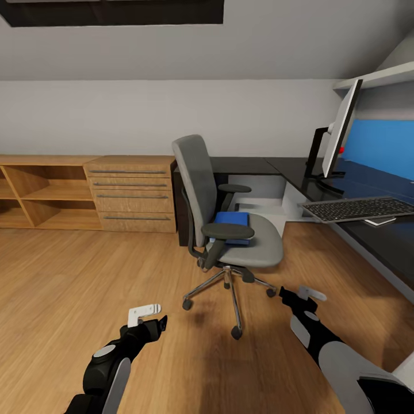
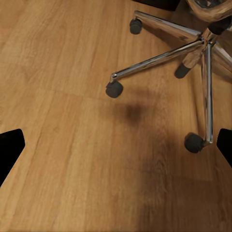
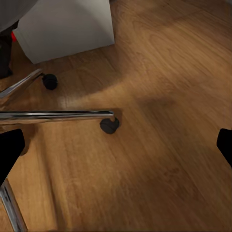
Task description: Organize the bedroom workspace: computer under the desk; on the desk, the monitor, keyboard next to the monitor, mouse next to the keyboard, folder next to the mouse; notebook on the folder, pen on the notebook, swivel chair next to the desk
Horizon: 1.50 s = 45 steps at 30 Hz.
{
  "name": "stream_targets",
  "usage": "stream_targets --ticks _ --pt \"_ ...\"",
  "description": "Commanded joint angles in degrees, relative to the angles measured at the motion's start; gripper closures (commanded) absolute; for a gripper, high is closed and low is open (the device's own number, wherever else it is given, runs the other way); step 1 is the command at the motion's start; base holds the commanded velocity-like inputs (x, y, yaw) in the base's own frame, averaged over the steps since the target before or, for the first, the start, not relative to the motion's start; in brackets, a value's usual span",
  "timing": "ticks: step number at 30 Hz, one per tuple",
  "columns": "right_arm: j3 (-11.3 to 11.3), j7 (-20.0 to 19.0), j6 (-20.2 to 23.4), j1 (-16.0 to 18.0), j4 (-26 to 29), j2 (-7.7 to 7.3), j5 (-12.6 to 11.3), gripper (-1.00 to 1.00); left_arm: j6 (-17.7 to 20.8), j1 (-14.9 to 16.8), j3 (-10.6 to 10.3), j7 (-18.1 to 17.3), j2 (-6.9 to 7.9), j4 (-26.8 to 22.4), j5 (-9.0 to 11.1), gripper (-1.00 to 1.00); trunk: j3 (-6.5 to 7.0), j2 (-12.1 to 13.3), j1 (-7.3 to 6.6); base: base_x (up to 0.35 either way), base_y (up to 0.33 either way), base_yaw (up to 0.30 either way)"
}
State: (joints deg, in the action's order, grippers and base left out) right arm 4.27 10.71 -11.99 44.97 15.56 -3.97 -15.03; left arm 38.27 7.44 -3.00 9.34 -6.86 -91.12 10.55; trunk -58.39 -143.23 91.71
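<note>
Grey padded swivel chair (image 1: 230,224) on chrome legs carries the flat blue folder (image 1: 232,221), beside the glossy black desk (image 1: 368,230). Left gripper (image 2: 116,150) and right gripper (image 3: 116,150) hang low, spread wide, empty.

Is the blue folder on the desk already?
No, the folder lies on the seat of the chair, away from the desk.

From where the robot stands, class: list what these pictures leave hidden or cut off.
- Folder: head view, near edge hidden by the chair's armrest.
- Monitor: head view, seen edge-on, screen unreadable.
- Keyboard: head view, key legends too small.
- Desk: cut off by the right edge.
- Chair base: left wrist view, cut by the frame.
</note>
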Motion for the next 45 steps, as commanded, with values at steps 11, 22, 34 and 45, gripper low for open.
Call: stream_targets --ticks 11,22,34,45 --pt "3.3 -1.1 2.4 0.3 0.4 -4.95 -5.7 -1.0 0.1 0.0 -0.1 0.6 -0.01 0.0 0.5 -1.0 -0.05 0.0 -0.01 0.0 0.0 0.0" --pt "3.9 -7.4 9.6 0.9 0.7 -8.54 -20.3 -1.0 -0.2 0.0 0.0 0.6 0.0 0.1 0.4 -1.0 -0.05 0.0 -0.01 0.0 0.0 0.0" --pt "4.2 -13.0 10.6 0.9 0.8 -8.85 -24.9 -1.0 -0.3 0.0 0.0 0.7 0.0 0.2 0.5 -1.0 -0.05 0.0 -0.01 0.123 0.0 0.0" --pt "7.0 -12.9 10.3 0.9 1.8 -9.04 -31.4 -1.0 -0.2 0.0 0.1 0.7 0.0 0.2 0.5 -1.0 -0.05 0.0 -0.01 0.122 0.0 0.0"
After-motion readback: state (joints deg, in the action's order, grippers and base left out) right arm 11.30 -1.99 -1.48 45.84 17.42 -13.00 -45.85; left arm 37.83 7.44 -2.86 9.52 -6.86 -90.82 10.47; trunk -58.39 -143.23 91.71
